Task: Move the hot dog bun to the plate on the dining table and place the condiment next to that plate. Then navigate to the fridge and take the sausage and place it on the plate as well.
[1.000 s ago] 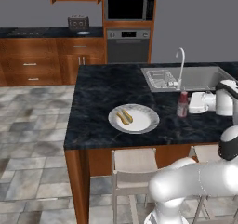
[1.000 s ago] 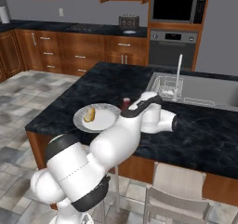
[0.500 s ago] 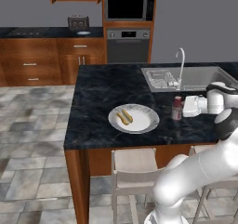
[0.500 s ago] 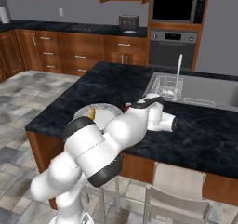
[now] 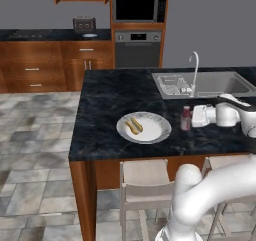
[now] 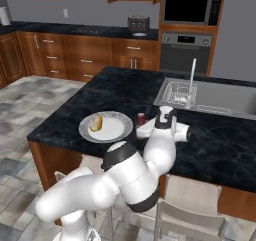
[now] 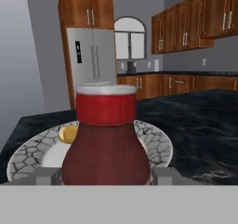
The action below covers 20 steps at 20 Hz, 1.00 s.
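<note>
Black marbled stone tops the dining table (image 5: pixel 105 92), where the plate (image 5: pixel 155 130) sits near the front edge with the hot dog bun (image 5: pixel 133 126) lying on it. Just beside the plate, on the sink side, the condiment (image 5: pixel 186 118) stands upright. The gripper (image 5: pixel 195 116) is level with the bottle, its fingers (image 7: pixel 46 175) spread wide on either side; whether they press it cannot be told. Beyond the plate in the hand view stands the fridge (image 7: pixel 90 62).

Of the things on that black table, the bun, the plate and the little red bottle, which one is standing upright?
The red bottle, standing just right of the white plate. The bun lies flat on that plate.
</note>
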Motion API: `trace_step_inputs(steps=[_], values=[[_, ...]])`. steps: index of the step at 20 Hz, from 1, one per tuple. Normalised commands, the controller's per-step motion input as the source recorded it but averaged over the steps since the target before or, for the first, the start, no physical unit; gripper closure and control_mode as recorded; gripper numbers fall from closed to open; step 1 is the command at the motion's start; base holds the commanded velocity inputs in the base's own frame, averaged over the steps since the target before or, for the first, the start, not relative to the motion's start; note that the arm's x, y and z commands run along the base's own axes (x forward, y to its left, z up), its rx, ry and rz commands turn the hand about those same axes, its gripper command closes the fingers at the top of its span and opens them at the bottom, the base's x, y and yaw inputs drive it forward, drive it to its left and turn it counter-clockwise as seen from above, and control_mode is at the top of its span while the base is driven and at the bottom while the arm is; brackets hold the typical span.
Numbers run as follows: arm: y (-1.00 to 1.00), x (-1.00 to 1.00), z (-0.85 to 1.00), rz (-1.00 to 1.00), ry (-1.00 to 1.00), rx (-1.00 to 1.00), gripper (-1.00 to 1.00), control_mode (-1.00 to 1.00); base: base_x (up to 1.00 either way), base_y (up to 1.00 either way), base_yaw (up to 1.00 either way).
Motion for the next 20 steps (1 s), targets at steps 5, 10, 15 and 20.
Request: trace_step_inputs(steps=[5, 10, 15, 20], values=[[0.0, 0.24, -0.33, 0.02, -0.01, -0.01, 1.0, -1.0, 0.0, 0.0, 0.0], [0.0, 0.15, -0.27, 0.0, -0.04, 0.0, 1.0, -1.0, 0.0, 0.0, 0.0], [0.12, 0.06, -0.31, 0.0, -0.06, -0.03, 1.0, -1.0, 0.0, 0.0, 0.0], [0.11, 0.0, -0.32, 0.0, -0.07, -0.07, -1.0, -1.0, 0.0, 0.0, 0.0]])
